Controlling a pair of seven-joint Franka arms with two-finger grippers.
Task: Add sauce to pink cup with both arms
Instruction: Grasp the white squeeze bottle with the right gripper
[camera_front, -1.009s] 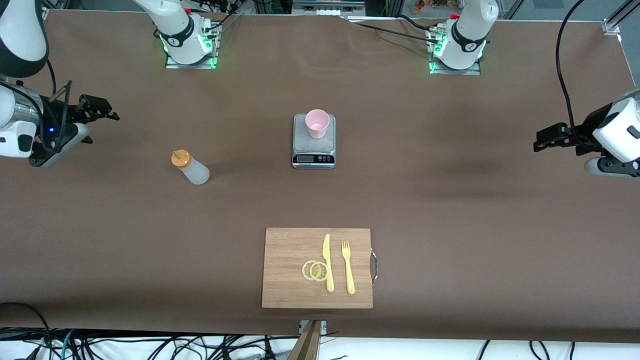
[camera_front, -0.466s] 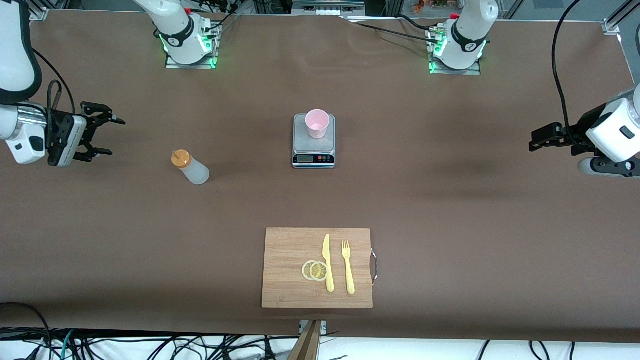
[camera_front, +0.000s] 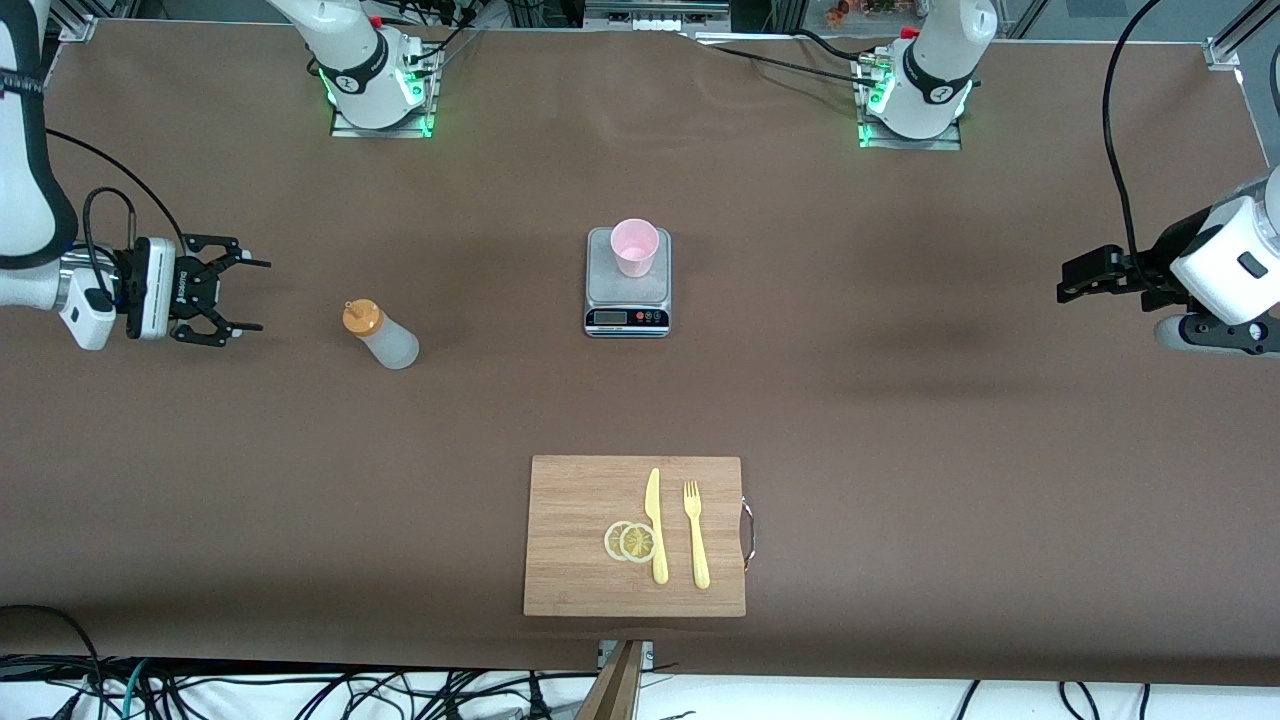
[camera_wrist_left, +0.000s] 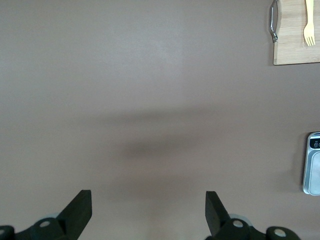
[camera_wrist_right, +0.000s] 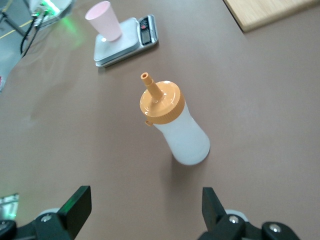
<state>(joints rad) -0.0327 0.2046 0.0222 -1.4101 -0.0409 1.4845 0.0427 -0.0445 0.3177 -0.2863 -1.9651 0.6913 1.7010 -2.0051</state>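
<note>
Since a moment ago the right hand (camera_front: 240, 297) has turned and come lower toward the sauce (camera_front: 381, 335), fingers spread apart, empty. That bottle stands on the table (camera_front: 900, 420) toward the right arm's end; the pink cup (camera_front: 634, 246) sits on the scale (camera_front: 627, 296). Over the table's other end waits the left hand (camera_front: 1072, 280), fingers apart, seemingly empty.

Translucent whitish plastic squeeze bottle (camera_front: 388, 340) with orange cap; pale-pink plastic tumbler (camera_front: 634, 246); plain brown bench (camera_front: 900, 420); yellow plastic fork (camera_front: 696, 534).
</note>
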